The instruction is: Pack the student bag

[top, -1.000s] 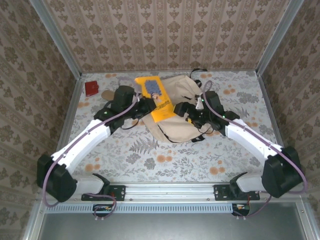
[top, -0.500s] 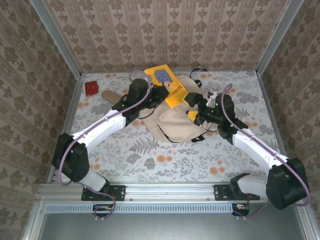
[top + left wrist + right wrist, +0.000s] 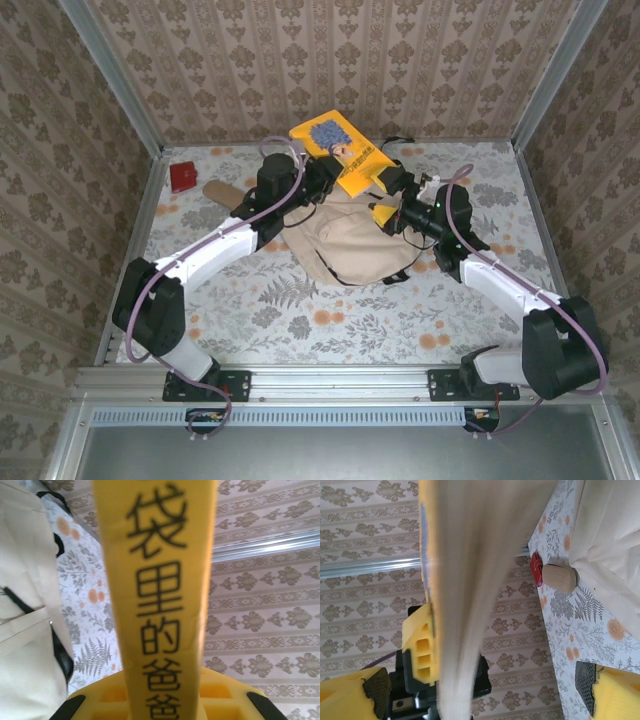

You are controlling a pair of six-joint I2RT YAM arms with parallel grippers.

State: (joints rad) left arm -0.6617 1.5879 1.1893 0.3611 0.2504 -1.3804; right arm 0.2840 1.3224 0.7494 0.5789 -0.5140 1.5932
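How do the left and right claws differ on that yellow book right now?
The left claw is shut on the yellow book, gripping it at the spine. The right claw is wide open, with the book's page edge between its fingers and both pads off it. The left claw reaches in from the left, the right claw from the right. Both are at the far end of the bag.

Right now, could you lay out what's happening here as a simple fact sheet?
left gripper: shut on the yellow book at its spine
right gripper: open, fingers either side of the book's page edge
yellow book: lifted, tilted, over the student bag's far end
student bag: lying on the table
far left: red item beside tan cork-shaped piece
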